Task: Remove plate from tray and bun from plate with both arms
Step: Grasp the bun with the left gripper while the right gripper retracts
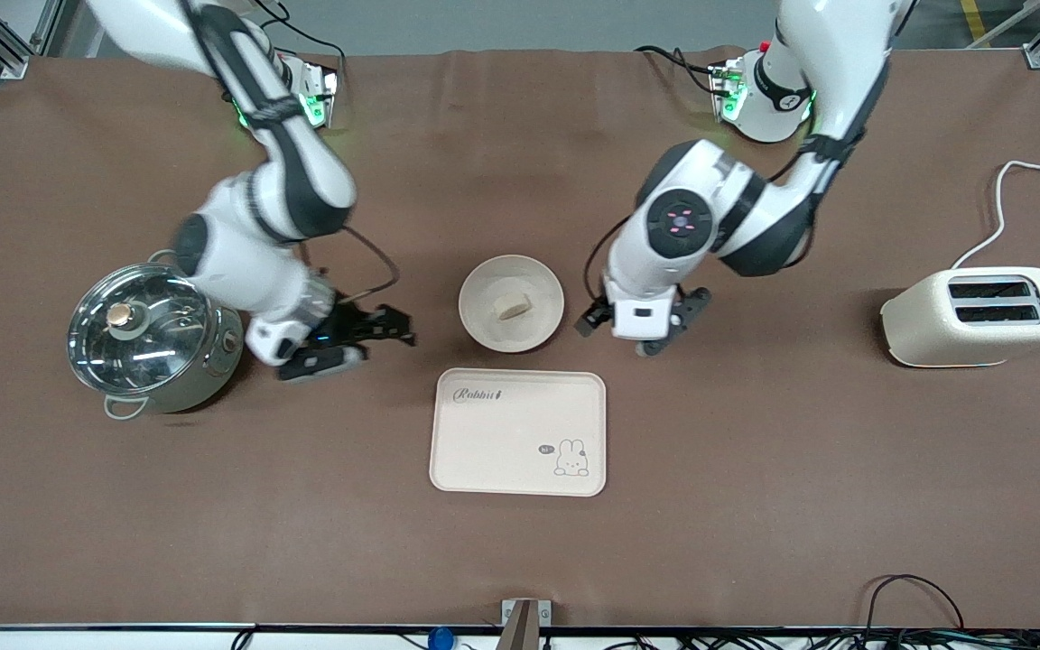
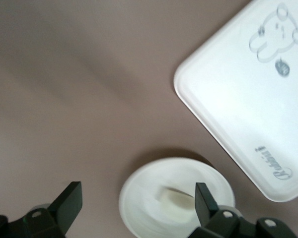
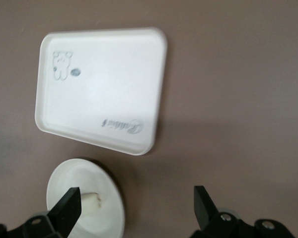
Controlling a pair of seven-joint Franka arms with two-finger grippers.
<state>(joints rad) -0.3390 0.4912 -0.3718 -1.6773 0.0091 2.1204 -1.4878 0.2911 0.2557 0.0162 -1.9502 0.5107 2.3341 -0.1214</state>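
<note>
Brown counter point(image 1: 755, 506) with the round cream plate point(image 1: 484, 311) as landmark. The bun point(image 1: 511, 308) lies in the plate, on its floor near the middle. The rectangular rabbit tray point(image 1: 517, 431) lies just beside the plate, nearer to the front camera, with a narrow strip of counter between them (the two do not touch). The left pincer point(image 1: 642, 332) hangs high beside the plate, toward the left arm's end of the counter; in the left wrist view its two black fingers point(image 2: 69, 201) stand spread wide apart and hold nothing, with the plate point(image 2: 154, 186) and bun point(image 2: 175, 202) showing between them. The right pincer point(image 1: 374, 329) hangs high beside the plate, toward the right arm's end of the counter; in the right wrist view its fingers point(image 3: 69, 206) are likewise spread wide and empty, with the plate point(image 3: 72, 181), the bun point(image 3: 92, 202) and the tray point(image 3: 102, 89) in view past them. A steel pot with a glass lid point(image 1: 145, 336) stands well apart from the plate toward the right arm's end, just beside the right arm's wrist. A cream two-slot toaster point(image 1: 979, 318) stands well apart from the plate toward the left arm's end, its white cord running away from the front camera.
</note>
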